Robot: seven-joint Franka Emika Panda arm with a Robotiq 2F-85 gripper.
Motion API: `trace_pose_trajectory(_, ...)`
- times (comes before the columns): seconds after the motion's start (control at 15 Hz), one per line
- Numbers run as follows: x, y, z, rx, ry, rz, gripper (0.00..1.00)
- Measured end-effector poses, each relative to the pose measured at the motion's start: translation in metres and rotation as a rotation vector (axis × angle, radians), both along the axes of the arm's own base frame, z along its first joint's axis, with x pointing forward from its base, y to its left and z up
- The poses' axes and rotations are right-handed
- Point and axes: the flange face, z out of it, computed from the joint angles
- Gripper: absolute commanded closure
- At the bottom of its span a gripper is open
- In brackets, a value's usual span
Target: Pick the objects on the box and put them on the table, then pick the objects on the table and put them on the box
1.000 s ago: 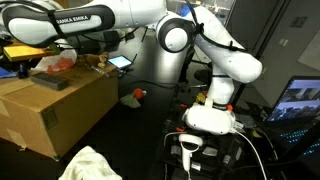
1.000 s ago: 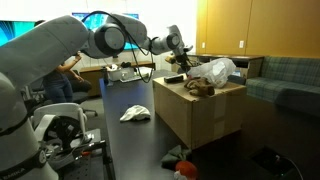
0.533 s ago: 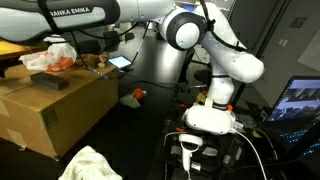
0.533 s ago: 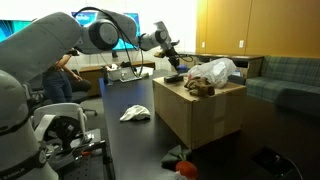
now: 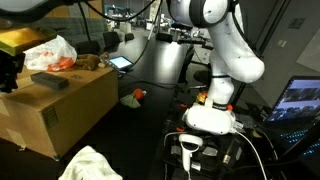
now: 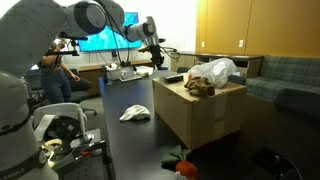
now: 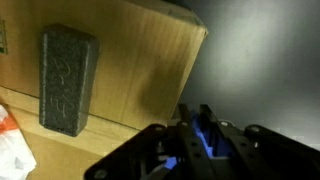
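Gripping a blue flat pad (image 7: 207, 146) in the claw (image 7: 201, 126), clamping shut on it and showing only a sliver of blue at the middle in the wrist view. Hovering just off the edge of the large brown cardboard carton (image 7: 140, 50), facing the wide matte black desk (image 7: 265, 70) spreading from 12 to 3 o'clock of the claw. Judging the next move as turning on that: carrying the pad toward 2 o'clock, away from the carton, then lowering onto bare desk. Leaving the dark grey oblong slab (image 7: 68, 80) on the carton top at 10 o'clock, with the long axis running 12 to 6, and a corner of the white-and-orange plastic bag (image 7: 12, 140) at 9 o'clock. Hiding most of the pad beneath the claw, so not telling which way its long axis is lying.

In an exterior view, reaching far out with the arm (image 6: 110, 18) almost straight and bending downward at the end. Holding the claw (image 6: 156, 58) near the far corner of the carton (image 6: 200, 115), at about 10 o'clock of it, seemingly over the desk (image 6: 125, 140) rather than the carton top. Standing well apart from the large white cloth (image 6: 135, 113) lying on the desk at 1 o'clock of the claw.
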Motion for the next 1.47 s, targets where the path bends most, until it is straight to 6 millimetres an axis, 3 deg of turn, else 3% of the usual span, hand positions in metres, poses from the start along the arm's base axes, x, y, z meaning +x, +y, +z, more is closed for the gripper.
trace_pose_trajectory(0.33,-0.044,-0.025,0.001,-0.043,0.171,0.189,0.89)
trace_pose_trajectory(0.67,-0.073,-0.083,-0.029,-0.03,0.348,0.3,0.89)
trace_pose_trajectory(0.93,-0.097,-0.143,-0.072,-0.016,0.492,0.32,0.89)
trace_pose_trajectory(1.27,-0.134,-0.227,-0.144,0.076,0.636,0.269,0.89)
trace_pose_trajectory(1.47,-0.162,-0.263,-0.178,0.159,0.667,0.224,0.89)
